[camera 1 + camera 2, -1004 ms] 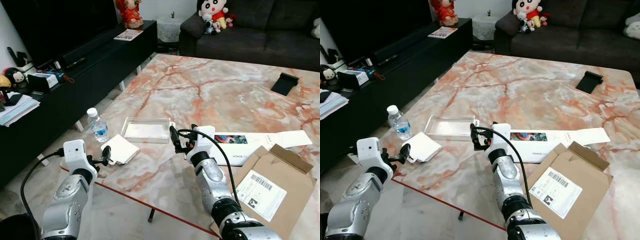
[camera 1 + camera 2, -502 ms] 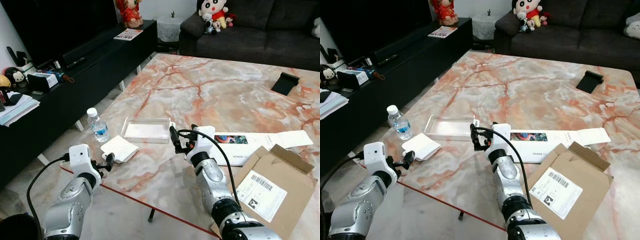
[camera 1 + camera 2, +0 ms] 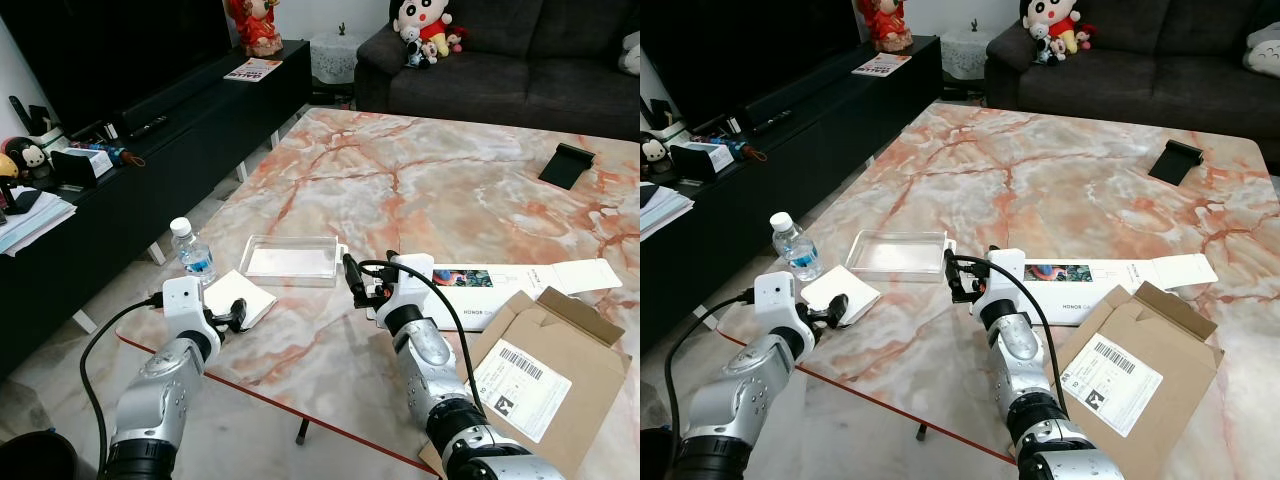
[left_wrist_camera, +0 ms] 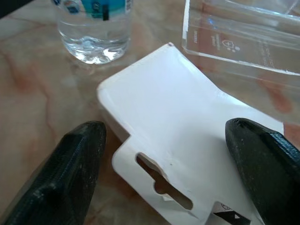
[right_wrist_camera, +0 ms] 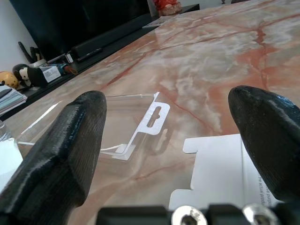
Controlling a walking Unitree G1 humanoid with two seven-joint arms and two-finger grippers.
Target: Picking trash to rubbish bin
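Two grippers sit low over the near edge of the marble worktop [image 3: 420, 190], and the left one has moved since a second ago: then it hung off the worktop's corner with the white card insert beyond its tips, and it has since swung inward and forward. Now the left gripper [image 3: 238, 314] is at the near corner of the white card insert [image 3: 238, 296], its black fingers [image 4: 70, 173] spread wide to either side of the card's notched end, released and holding nothing. The right gripper [image 3: 354, 281] has stayed where it was, above the bare stone between the clear plastic tray [image 3: 291, 259] and the flat printed box [image 3: 500, 286], its fingers also spread apart and empty.

The card insert is thin, matte white, roughly square, with a tab carrying a hang-hole slot; it lies flat near the worktop's left corner. Just beside it stands a small water bottle [image 3: 191, 252] of clear ribbed plastic with a white cap and blue label. The tray is glossy, transparent, rectangular and shallow, with its own hang tab. The worktop is polished, white veined with orange-red. A brown corrugated cardboard box [image 3: 540, 375] with a white barcode label lies flattened at the near right.
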